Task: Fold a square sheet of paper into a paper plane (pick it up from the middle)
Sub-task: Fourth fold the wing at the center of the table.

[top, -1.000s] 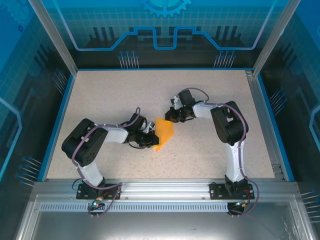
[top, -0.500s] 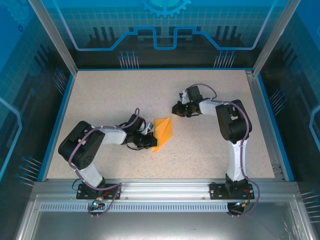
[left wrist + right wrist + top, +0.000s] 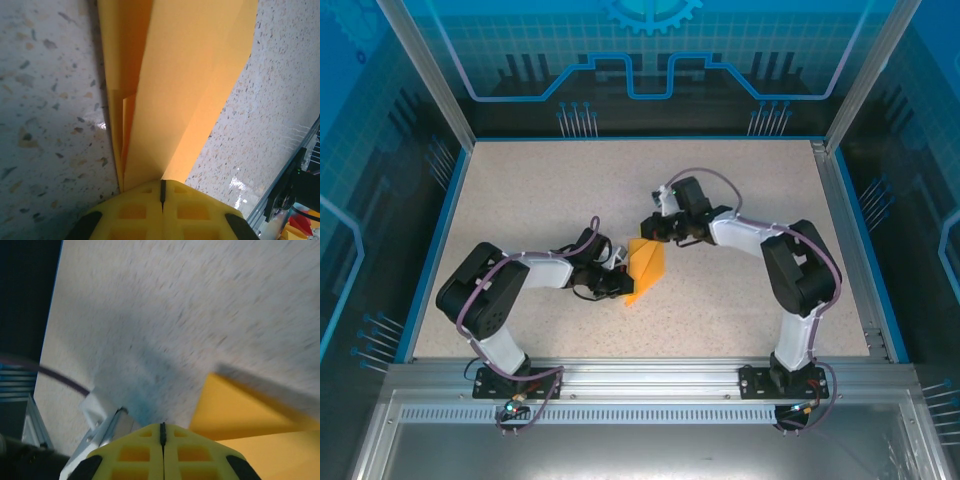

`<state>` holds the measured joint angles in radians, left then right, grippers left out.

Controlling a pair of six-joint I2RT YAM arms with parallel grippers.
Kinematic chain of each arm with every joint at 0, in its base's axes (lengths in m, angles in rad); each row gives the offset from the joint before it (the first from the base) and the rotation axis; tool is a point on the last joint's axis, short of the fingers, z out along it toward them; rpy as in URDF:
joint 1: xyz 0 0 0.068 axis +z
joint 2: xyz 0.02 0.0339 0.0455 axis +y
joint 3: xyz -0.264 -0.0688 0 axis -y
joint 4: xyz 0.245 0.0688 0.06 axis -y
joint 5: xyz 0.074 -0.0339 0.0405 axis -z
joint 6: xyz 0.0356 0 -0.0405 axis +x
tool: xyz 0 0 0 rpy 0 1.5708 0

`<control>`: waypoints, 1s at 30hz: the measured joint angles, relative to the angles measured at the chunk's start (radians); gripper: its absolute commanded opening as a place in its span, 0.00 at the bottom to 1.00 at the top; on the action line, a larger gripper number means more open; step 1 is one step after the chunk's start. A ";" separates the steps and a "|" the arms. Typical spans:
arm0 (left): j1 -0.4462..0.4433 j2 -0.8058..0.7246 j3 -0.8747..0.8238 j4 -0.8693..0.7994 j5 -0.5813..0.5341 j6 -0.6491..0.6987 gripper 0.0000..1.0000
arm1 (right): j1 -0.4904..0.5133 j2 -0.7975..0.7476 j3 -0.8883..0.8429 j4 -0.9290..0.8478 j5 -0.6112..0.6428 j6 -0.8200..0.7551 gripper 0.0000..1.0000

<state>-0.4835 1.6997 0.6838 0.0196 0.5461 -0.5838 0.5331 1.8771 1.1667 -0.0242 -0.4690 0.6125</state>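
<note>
Left gripper has its yellow pads pressed together on the square sheet of paper, pinching it at the near end of a long crease. The sheet is already folded. In the left wrist view two orange layers fan away from the pads, with a smaller flap tucked along the left edge. In the overhead view the paper lies near the middle of the bench, just beside the left gripper, which reaches in low from the left. This grip probably anchors the crease line so the layers cannot slide while another fold is pressed.

The right gripper sits just beyond the paper's far corner. In its own view the pads meet at a thin seam with nothing between them, and the orange corner lies close by on the right. That view is blurred. A closed tip there would suit pushing or flattening an edge.

The bench is pale and speckled, with a blue rim. Aluminium posts and blue patterned panels enclose it.
</note>
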 measured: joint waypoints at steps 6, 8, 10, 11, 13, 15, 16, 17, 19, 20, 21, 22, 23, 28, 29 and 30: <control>0.000 0.000 0.000 0.000 0.000 0.000 0.00 | 0.054 0.042 -0.042 0.010 -0.002 0.019 0.03; 0.000 0.000 0.000 0.000 0.000 0.000 0.00 | 0.052 0.070 -0.048 0.011 0.009 0.023 0.02; 0.000 0.000 0.000 -0.001 0.000 0.000 0.00 | 0.051 0.100 -0.050 0.011 0.018 0.023 0.01; 0.000 -0.001 0.000 -0.004 0.000 0.000 0.00 | 0.050 0.115 -0.051 0.011 0.022 0.023 0.01; 0.000 -0.006 0.000 -0.015 -0.001 0.000 0.00 | 0.045 0.132 -0.058 0.021 0.016 0.026 0.01; 0.000 -0.011 0.001 -0.026 -0.008 0.001 0.00 | 0.044 0.132 -0.058 0.022 0.016 0.027 0.00; 0.000 -0.017 0.001 -0.034 -0.012 0.002 0.01 | 0.045 0.132 -0.059 0.022 0.018 0.027 0.00; 0.000 -0.024 0.001 -0.045 -0.019 0.004 0.03 | 0.045 0.132 -0.060 0.024 0.018 0.030 0.00; 0.000 -0.043 0.001 -0.087 -0.031 0.004 0.07 | 0.045 0.132 -0.065 0.032 0.017 0.038 0.00; 0.000 -0.056 0.001 -0.115 -0.034 0.004 0.10 | 0.045 0.132 -0.070 0.042 0.016 0.043 0.00; 0.000 -0.068 0.001 -0.140 -0.035 0.003 0.11 | 0.045 0.132 -0.074 0.049 0.016 0.047 0.00; 0.000 -0.087 0.001 -0.167 -0.038 -0.002 0.13 | 0.045 0.131 -0.078 0.057 0.016 0.053 0.00; 0.000 -0.111 0.001 -0.188 -0.038 -0.010 0.14 | 0.045 0.130 -0.084 0.066 0.016 0.059 0.00; 0.002 -0.208 0.031 -0.219 -0.038 -0.071 0.19 | 0.045 0.126 -0.097 0.092 0.017 0.079 0.00; 0.002 -0.213 0.045 -0.211 -0.037 -0.090 0.20 | 0.045 0.126 -0.100 0.097 0.017 0.081 0.00; 0.002 -0.213 0.057 -0.198 -0.037 -0.106 0.20 | 0.045 0.126 -0.101 0.100 0.017 0.084 0.00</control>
<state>-0.4812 1.4864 0.7406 -0.1780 0.5091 -0.6903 0.5777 2.0029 1.0657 0.0757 -0.4522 0.6968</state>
